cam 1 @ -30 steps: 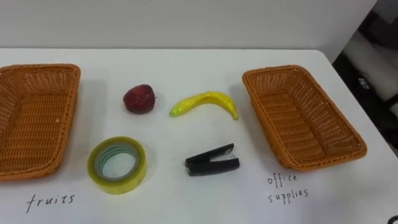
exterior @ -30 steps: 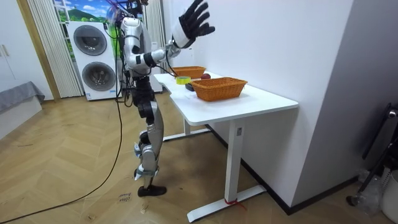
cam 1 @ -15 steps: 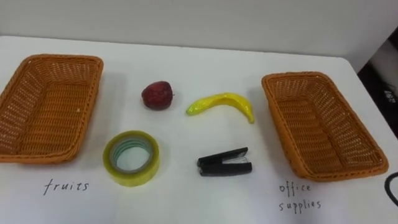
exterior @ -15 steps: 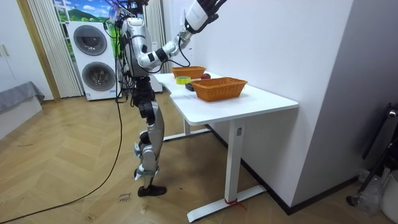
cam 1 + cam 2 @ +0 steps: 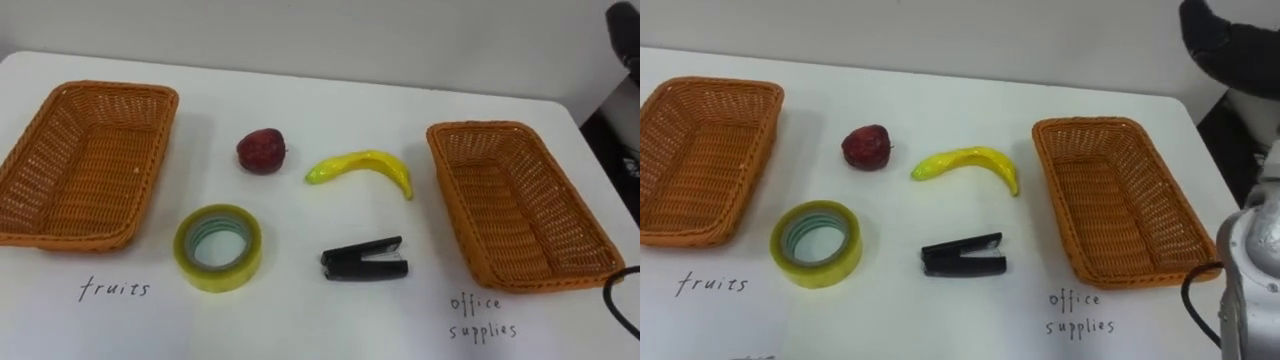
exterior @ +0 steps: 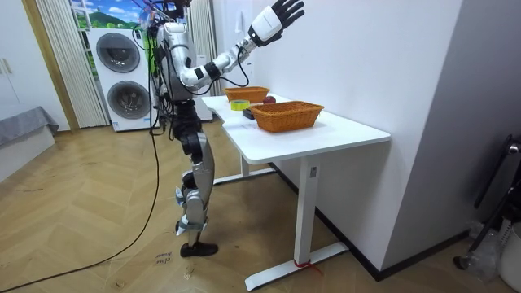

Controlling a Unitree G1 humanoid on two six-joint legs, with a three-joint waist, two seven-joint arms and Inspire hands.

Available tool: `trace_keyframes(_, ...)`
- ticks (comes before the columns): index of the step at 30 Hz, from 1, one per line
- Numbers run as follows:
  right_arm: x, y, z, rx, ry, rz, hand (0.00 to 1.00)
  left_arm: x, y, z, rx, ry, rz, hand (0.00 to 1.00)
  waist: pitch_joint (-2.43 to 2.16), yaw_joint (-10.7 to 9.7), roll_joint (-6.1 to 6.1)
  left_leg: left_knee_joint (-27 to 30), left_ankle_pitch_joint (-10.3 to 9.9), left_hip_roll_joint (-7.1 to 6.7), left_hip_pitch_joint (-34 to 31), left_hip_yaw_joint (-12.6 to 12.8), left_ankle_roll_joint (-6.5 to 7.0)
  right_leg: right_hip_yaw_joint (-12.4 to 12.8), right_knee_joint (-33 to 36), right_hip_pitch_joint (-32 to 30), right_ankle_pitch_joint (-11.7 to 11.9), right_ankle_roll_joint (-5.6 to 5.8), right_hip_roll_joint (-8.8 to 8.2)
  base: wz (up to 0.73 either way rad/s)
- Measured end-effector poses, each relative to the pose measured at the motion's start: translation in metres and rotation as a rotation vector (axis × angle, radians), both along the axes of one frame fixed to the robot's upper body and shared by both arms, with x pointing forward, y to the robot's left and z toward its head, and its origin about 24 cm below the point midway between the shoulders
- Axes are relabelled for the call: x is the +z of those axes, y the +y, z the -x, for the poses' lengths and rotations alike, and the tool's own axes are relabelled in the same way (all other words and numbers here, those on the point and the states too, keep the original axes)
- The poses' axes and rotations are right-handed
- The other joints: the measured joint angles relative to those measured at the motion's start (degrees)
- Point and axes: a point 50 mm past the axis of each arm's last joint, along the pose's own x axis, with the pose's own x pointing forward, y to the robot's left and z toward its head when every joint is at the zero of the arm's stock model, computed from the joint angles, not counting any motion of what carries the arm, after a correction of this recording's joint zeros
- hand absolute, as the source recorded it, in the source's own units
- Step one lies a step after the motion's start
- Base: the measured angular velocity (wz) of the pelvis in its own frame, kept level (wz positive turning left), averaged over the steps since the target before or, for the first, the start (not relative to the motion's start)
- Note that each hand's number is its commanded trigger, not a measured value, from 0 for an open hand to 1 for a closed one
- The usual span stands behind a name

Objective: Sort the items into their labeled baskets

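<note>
Your right hand (image 6: 279,13) hangs high, fingers spread and empty; lower it over the middle of the banana (image 5: 364,165), centre frame.

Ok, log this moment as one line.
stage: nothing sorted | left basket: empty | right basket: empty | apple, banana, tape, stapler: on table between them | right hand: open, held high
</note>
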Motion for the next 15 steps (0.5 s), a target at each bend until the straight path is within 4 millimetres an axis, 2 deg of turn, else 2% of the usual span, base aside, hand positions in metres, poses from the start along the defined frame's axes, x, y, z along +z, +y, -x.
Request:
trace_keyframes(4, -0.005, 0.016, -0.007, 0.126, 0.063, 0.063, 0.00, 0.000, 0.000, -0.003, -0.009, -0.009, 0.011, 0.00, -0.08, 0.23, -0.14, 0.08, 0.01, -0.01, 0.00, -0.15, -0.01, -0.07, 0.00, 0.10, 0.00, 0.00, -0.01, 0.00)
trace_keyframes(10, -0.009, 0.024, -0.010, 0.220, 0.131, 0.135, 0.00, 0.000, 0.002, -0.003, -0.011, -0.009, 0.016, 0.00, 0.19, 0.52, -0.75, 0.16, 0.01, -0.02, -0.04, -0.33, -0.01, -0.14, -0.17, 0.23, 0.00, 0.00, -0.01, 0.00)
trace_keyframes(12, -0.013, 0.028, -0.012, 0.248, 0.171, 0.169, 0.00, 0.001, 0.002, -0.004, -0.012, -0.013, 0.018, 0.00, 0.04, 0.41, -1.16, 0.38, 0.01, -0.02, -0.37, -0.45, -0.01, -0.20, -0.19, 0.18, 0.00, 0.00, -0.02, 0.04)
trace_keyframes(15, -0.019, 0.033, -0.016, 0.302, 0.239, 0.212, 0.00, 0.001, 0.003, -0.007, -0.014, -0.020, 0.018, 0.00, 0.06, 0.90, -1.34, 0.41, 0.01, -0.01, -0.60, -0.47, -0.01, -0.12, -0.19, -0.06, 0.02, -0.04, -0.01, 0.00)
